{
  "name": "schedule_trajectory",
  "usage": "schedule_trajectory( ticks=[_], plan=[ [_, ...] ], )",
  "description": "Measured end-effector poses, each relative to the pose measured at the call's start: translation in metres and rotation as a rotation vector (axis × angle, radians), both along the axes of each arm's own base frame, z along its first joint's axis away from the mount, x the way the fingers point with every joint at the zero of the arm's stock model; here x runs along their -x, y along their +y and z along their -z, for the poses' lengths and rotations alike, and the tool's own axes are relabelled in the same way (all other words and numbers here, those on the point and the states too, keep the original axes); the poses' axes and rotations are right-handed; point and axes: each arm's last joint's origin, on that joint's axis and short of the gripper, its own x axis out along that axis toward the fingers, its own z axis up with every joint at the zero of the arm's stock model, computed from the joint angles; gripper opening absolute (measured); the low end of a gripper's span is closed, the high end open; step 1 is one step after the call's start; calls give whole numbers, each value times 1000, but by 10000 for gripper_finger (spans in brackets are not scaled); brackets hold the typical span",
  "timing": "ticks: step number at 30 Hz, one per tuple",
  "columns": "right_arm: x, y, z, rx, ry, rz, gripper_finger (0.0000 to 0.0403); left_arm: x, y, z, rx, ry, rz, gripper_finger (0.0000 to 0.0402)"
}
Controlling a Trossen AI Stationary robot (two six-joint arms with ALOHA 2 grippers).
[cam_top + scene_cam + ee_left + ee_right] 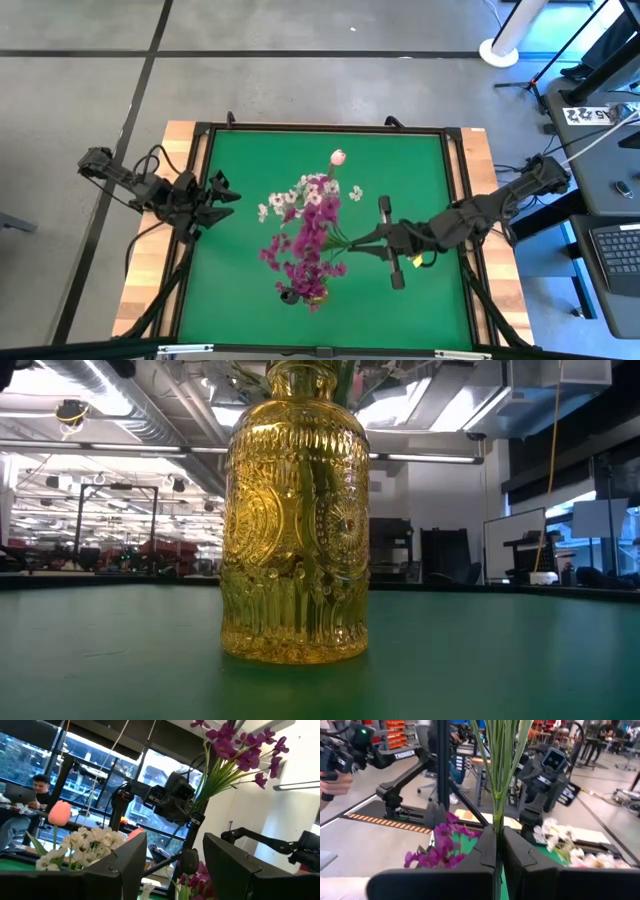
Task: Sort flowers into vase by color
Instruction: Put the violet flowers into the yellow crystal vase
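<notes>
Table top is a flat green mat (250,290) in a dark frame, over pale wood.

Low view is filled almost top to bottom by the vase (295,520): amber-yellow pressed glass, ribbed at the base, round sunburst medallions on the belly, narrow neck. Its mouth is cut off by the frame, so I can't see from there what sits in it. In the high view the vase is nearly buried under the blooms; only a yellow bit shows near the mat's front edge.

The flowers (305,235) form a loose spray above mid-mat: magenta-purple sprigs with small thin petals, and behind them a cluster of small white blossoms (285,200), crinkly in the left wrist view. One pale pink tulip (338,157), smooth and egg-shaped, sticks out toward the far edge.

Right gripper (498,850) is clenched on a bundle of thin green stems (502,760); I see the stems pinched between the two dark fingers, which nearly meet. High view puts it just right of the spray.

Left gripper (175,870) hangs at the mat's left edge, fingers spread with nothing between them.

A seated person (35,787) shows in the room beyond, details unclear.
</notes>
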Motion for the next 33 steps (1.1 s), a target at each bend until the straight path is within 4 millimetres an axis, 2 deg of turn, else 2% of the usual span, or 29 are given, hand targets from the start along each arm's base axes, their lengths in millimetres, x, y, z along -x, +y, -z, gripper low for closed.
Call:
schedule_trajectory(
  ticks=[6,11,16,33],
  plan=[
    [-4,2,5,-7,-39,-18,7,1,-2,0,0,1,16,188],
    [0,-1,37,-36,-95,-24,7,1,-2,0,-4,2,13,181],
    [7,-4,64,-110,-221,-42,7,1,-2,0,-5,3,12,180],
    [17,-10,92,-154,-346,-13,7,-12,-7,9,-24,87,-35,180]
  ],
)
